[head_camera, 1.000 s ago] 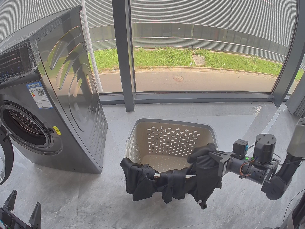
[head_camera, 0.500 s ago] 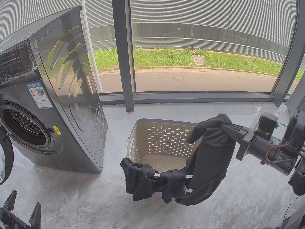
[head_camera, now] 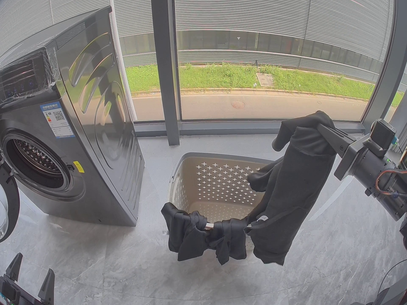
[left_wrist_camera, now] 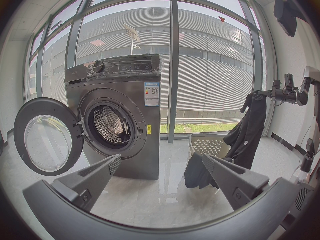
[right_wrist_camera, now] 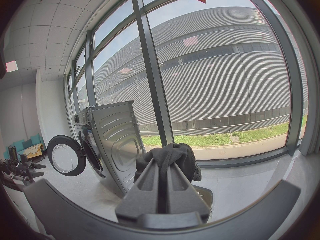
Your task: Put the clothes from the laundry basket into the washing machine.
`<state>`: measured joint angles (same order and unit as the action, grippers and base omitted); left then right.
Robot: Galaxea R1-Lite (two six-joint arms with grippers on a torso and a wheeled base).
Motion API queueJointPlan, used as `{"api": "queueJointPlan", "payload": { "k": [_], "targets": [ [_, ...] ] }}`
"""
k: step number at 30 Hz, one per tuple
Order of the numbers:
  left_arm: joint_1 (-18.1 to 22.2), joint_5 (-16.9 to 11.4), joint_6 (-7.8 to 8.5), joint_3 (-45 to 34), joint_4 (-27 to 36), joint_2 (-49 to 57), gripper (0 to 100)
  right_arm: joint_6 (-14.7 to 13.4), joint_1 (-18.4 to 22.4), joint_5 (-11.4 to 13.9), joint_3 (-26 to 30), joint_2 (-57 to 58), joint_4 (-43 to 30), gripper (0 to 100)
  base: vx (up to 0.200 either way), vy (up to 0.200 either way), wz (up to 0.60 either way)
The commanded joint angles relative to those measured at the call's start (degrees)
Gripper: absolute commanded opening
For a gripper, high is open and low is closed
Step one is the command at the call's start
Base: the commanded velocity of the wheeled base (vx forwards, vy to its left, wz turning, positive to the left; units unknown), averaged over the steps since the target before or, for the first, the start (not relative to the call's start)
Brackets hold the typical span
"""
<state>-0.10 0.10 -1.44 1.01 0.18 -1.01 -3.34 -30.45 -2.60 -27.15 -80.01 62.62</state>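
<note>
Black fabric is hanging from the right gripper (head_camera: 328, 131) at the right of the head view, where the fingers are pinching tight on a bunched top fold of the garment (head_camera: 296, 183). The cloth is draping down past the right side of the laundry basket (head_camera: 220, 156), which is sitting in the lower middle of the frame. A second dark bundle (head_camera: 195, 238) is lying over the basket's near rim and touching the hanging piece's lower edge; I cannot tell whether the two are joined or merely snagged. The washing machine (head_camera: 93, 119) is standing at the left of the frame, its door (left_wrist_camera: 46, 135) swung open and the drum mouth (head_camera: 36, 164) facing the lower left. The left gripper (head_camera: 29, 274) is resting in the lower left corner with its fingers spread wide, holding nothing. Judging from this, the carry is calling for height first, so the trailing hem is clearing the rim without dragging the bundle or tipping the basket. After that it is calling for a level sweep left, with release only once the cloth is well inside the drum.
</note>
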Motion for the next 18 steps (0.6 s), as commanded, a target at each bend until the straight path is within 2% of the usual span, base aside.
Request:
{"api": "queueJointPlan", "payload": {
  "k": [1,4,6,10,12,18],
  "targets": [
    [0.0,0.0,0.03,-0.9,0.0,1.0,100,0.0,0.1,-0.1,0.1,0.6,0.0,0,0.000,0.000,0.00],
    [0.0,-0.3,0.12,-0.9,0.0,1.0,100,-0.1,0.1,-0.6,0.2,0.6,0.0,0,0.000,0.000,0.00],
    [0.0,-0.3,0.12,-0.9,0.0,1.0,100,0.0,0.0,-3.4,0.1,0.6,-0.1,0,0.000,0.000,0.00],
    [0.0,-0.3,0.12,-0.9,0.0,1.0,100,-0.5,0.0,-8.0,-0.3,0.1,0.0,0,0.000,0.200,0.00],
    [0.0,-0.3,0.03,-0.9,0.0,1.0,100,-1.8,-0.8,-10.6,-0.5,0.1,0.0,0,0.000,0.200,0.00],
    [0.0,-0.3,0.03,-0.9,0.0,1.0,100,-2.3,-1.0,-11.1,-0.5,0.0,0.0,0,0.000,0.200,0.00]
  ]
}}
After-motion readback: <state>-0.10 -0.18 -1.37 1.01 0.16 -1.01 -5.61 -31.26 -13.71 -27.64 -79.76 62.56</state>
